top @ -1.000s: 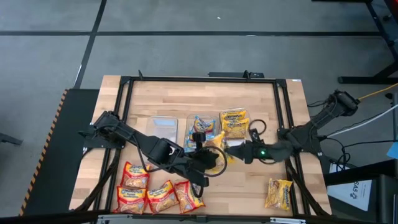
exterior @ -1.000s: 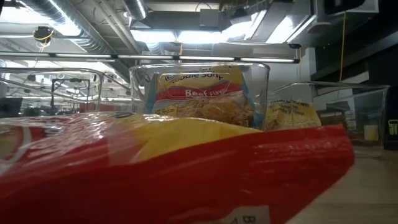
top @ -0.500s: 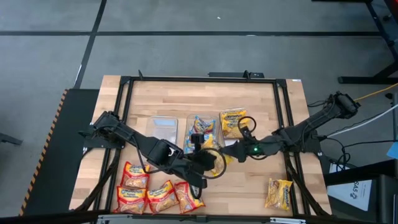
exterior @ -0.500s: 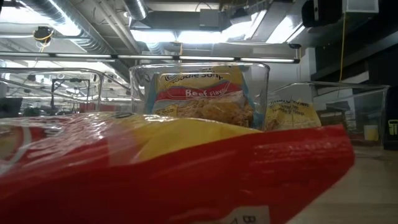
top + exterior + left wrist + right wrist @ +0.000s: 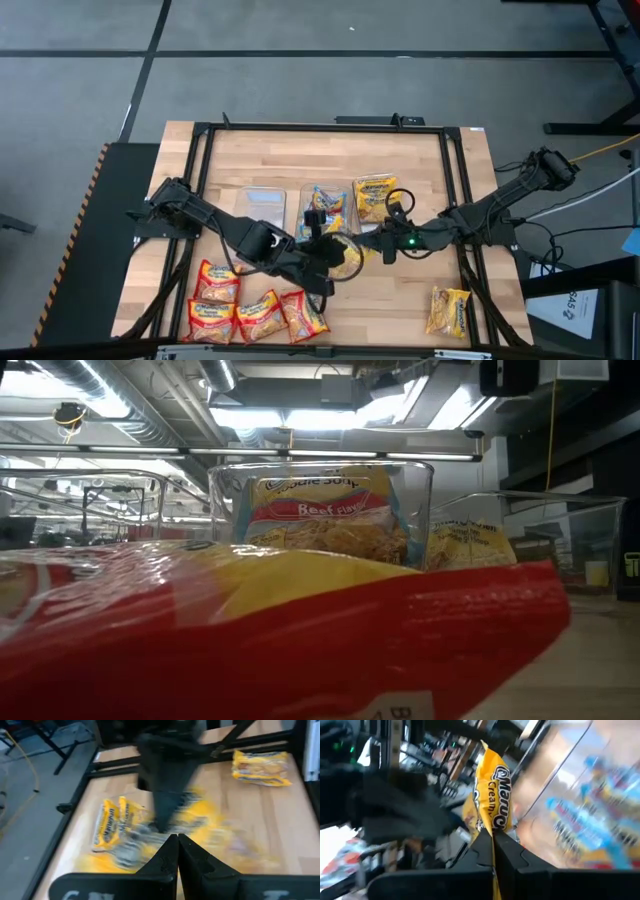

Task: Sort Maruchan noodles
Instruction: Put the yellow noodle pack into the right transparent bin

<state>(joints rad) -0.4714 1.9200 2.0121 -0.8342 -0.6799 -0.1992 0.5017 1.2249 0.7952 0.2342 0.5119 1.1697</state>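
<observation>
Pincers meet at the middle of the worktop (image 5: 250, 150). The right pincer (image 5: 492, 837) is pinched tight on a yellow packet (image 5: 492, 800), held up near the tubs. The left pincer (image 5: 177, 842) looks closed, and I cannot tell if it has anything.

Some sorting looks done: blue packets (image 5: 325, 203) sit in the middle tub and yellow ones (image 5: 375, 195) in the next tub at 3 o'clock. Red packets (image 5: 250, 310) at 7 o'clock and one yellow packet (image 5: 448, 308) at 5 o'clock wait outside.

A red packet fills most of the lower half of the low view. Both wrist views are blurry.
</observation>
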